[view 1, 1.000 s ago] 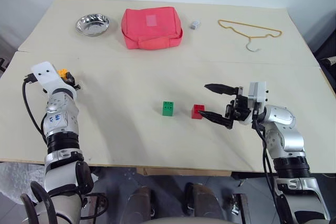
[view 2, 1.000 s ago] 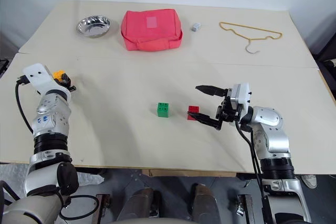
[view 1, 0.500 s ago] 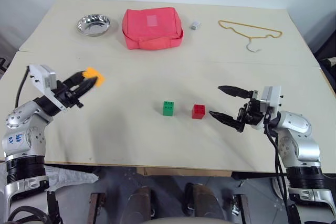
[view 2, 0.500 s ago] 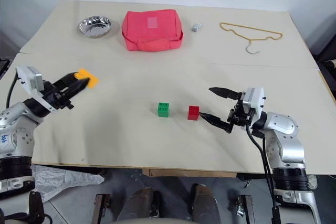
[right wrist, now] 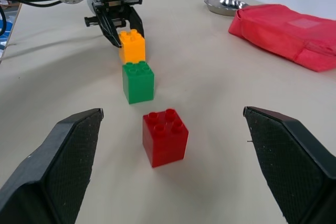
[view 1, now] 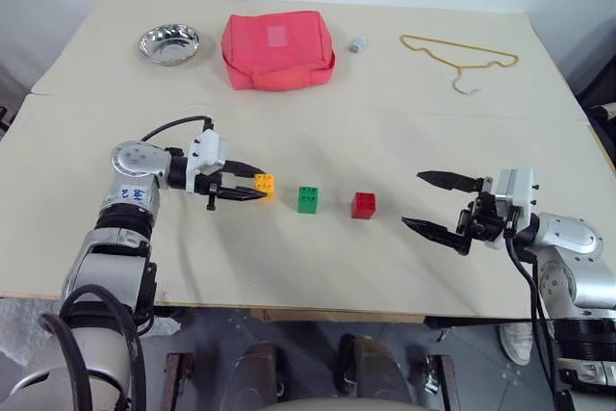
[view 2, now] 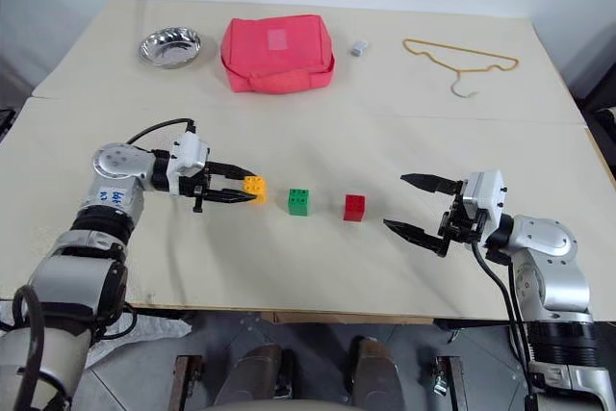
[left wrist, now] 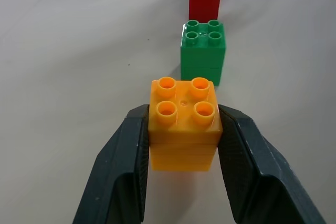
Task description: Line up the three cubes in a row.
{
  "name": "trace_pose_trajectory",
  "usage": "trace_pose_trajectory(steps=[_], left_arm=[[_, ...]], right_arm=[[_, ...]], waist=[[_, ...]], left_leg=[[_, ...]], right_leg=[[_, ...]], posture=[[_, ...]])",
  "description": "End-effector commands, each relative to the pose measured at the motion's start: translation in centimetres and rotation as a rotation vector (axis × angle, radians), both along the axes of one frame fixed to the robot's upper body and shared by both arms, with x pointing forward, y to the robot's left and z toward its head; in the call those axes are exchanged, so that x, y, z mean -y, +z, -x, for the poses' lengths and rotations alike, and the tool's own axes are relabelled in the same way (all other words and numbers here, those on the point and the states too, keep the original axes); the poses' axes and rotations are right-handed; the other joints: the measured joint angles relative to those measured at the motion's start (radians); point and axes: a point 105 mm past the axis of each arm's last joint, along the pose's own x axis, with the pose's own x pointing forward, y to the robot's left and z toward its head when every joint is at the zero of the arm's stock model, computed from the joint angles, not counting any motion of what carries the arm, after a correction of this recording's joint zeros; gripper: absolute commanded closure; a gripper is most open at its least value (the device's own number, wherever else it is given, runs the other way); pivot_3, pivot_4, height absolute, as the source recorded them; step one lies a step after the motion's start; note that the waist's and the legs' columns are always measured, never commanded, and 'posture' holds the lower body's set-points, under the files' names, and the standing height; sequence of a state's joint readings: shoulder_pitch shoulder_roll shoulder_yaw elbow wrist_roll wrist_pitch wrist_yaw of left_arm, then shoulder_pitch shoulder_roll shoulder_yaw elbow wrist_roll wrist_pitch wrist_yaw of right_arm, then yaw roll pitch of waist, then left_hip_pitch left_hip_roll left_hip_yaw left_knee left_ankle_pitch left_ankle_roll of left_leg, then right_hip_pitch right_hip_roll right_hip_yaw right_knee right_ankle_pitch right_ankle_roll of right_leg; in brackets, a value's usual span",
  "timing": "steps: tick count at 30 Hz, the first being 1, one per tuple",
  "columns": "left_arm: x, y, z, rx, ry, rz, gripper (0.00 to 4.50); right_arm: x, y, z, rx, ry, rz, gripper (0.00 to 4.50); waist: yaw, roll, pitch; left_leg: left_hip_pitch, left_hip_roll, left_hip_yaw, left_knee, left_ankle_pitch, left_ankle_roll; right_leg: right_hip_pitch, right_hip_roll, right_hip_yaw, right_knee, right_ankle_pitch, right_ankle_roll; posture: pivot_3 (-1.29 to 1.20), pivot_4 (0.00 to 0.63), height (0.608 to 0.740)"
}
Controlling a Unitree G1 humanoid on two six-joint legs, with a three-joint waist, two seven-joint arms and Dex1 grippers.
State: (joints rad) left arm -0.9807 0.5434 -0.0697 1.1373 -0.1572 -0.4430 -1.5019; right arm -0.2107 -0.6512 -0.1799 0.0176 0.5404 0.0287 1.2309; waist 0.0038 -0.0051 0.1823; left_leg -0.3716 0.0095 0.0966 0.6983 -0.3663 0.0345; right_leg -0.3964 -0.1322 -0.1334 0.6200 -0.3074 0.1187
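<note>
Cubes are nearly lined up, I judge: the green cube [view 1: 308,198] and red cube [view 1: 364,204] stand in the desk's [view 1: 404,132] middle, the orange-yellow cube [view 1: 264,185] is gripped by my left tool [view 1: 252,188] just beside green, unreleased, right tool [view 1: 435,203] open.
</note>
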Motion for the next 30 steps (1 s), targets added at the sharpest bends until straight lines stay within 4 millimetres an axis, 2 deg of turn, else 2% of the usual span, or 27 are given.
trace_pose_trajectory(steps=[1, 16, 20, 25, 26, 30], left_arm=[[-0.8, 0.0, 0.9, -0.012, -0.082, -0.057, 3.03], [-2.2, -1.3, 2.0, -0.077, -0.071, -0.077, 3.03], [-2.8, -1.3, 2.3, -0.105, -0.054, -0.06, 1.68], [-4.1, 0.7, 3.2, -0.061, -0.02, 0.075, 0.18], [-4.4, 0.9, 3.5, -0.057, -0.015, 0.091, 0.02], [-6.4, 0.7, 5.1, -0.038, 0.066, 0.107, 0.02]], right_arm=[[0.4, 1.0, 0.7, 0.04, -0.009, -0.001, 0.0], [0.1, 0.1, 0.9, -0.002, -0.014, -0.015, 0.0], [-0.4, -0.3, 0.8, -0.023, 0.017, -0.013, 0.0], [-1.0, -1.0, 1.3, -0.044, 0.096, 0.031, 0.0], [-1.2, -1.2, 1.5, -0.047, 0.115, 0.045, 0.0], [-2.0, -1.1, 1.5, -0.023, 0.18, 0.039, 0.0]], waist=[[-0.004, 0.0, 0.0], [-0.005, 0.0, 0.0], [-0.009, 0.0, 0.0], [-0.006, 0.0, 0.0], [-0.007, 0.0, 0.0], [-0.008, 0.0, 0.0]], left_leg=[[0.0, 0.0, -0.001, 0.0, 0.0, 0.0], [0.001, 0.003, -0.003, 0.002, 0.0, 0.0], [0.001, 0.003, -0.002, 0.002, 0.0, 0.0], [0.001, 0.004, -0.003, 0.002, 0.0, 0.0], [0.001, 0.004, -0.003, 0.002, 0.0, 0.0], [0.001, 0.004, -0.003, 0.002, 0.0, 0.0]], right_leg=[[0.0, 0.0, 0.0, 0.0, 0.0, 0.0], [0.0, -0.002, 0.001, 0.002, 0.0, 0.0], [0.0, -0.001, 0.001, 0.002, 0.0, 0.0], [0.0, -0.002, 0.001, 0.002, 0.0, 0.0], [0.0, -0.002, 0.001, 0.002, 0.0, 0.0], [0.001, -0.003, 0.002, 0.002, 0.0, 0.0]], posture=[[0.0, 0.15, 0.74], [0.0, 0.15, 0.74], [0.0, 0.15, 0.74], [0.0, 0.15, 0.74], [0.0, 0.15, 0.74], [0.0, 0.15, 0.74]])
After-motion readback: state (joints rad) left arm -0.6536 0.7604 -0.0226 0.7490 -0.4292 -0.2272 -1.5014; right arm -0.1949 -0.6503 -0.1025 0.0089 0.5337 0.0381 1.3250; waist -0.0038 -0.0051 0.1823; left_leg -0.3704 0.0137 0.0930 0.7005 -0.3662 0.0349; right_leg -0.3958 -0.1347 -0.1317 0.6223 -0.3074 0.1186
